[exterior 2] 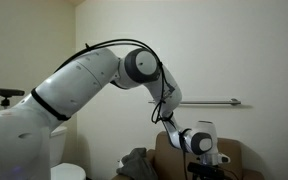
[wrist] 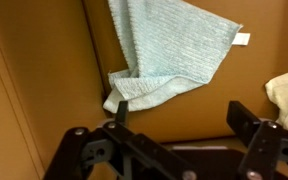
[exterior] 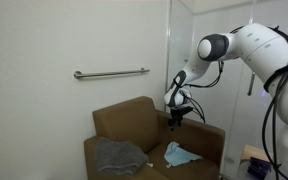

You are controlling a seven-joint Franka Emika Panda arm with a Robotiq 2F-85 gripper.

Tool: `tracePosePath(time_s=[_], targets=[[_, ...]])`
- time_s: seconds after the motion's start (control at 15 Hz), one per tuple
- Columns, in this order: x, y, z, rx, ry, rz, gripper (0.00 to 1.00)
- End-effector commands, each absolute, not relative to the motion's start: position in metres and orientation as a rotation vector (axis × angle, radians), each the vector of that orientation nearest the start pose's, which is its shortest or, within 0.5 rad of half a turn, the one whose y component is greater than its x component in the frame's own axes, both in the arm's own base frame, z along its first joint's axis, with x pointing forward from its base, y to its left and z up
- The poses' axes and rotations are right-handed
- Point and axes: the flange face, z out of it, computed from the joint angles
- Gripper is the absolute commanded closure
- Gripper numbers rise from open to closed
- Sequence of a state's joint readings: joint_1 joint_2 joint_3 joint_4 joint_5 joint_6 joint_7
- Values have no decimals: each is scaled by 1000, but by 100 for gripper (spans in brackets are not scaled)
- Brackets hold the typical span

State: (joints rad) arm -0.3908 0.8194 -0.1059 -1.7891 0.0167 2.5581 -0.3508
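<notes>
My gripper [exterior: 176, 120] hangs open and empty above the brown armchair [exterior: 124, 125], just over its seat near the right armrest. A light blue towel [exterior: 179, 154] lies crumpled on the seat below and in front of the gripper. In the wrist view the towel [wrist: 169, 50] lies on the brown cushion past my open fingers [wrist: 179, 118]; nothing is between them. In an exterior view the gripper [exterior 2: 206, 158] sits low over the chair.
A grey cloth [exterior: 117, 155] lies on the left side of the seat and also shows in an exterior view [exterior 2: 136, 160]. A metal grab bar [exterior: 111, 72] is on the wall behind. A pale cloth edge [wrist: 287, 95] shows at the right.
</notes>
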Motion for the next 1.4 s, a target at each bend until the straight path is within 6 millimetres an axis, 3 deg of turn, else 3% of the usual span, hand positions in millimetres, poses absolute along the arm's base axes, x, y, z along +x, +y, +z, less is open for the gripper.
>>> tracePosePath(time_s=[0.0,0.2,0.47,0.93,1.07,1.33], targets=[[594,-318,70,-3217,62,154,0],[611,-330,54,-3181,-43,233,0],[621,-341,9,-3106,-198,291,0],[631,-306,-75,-3096,-304,344,0],[634,-300,-87,-3109,-321,344,0],[636,-305,-80,-3167,-287,310,0]])
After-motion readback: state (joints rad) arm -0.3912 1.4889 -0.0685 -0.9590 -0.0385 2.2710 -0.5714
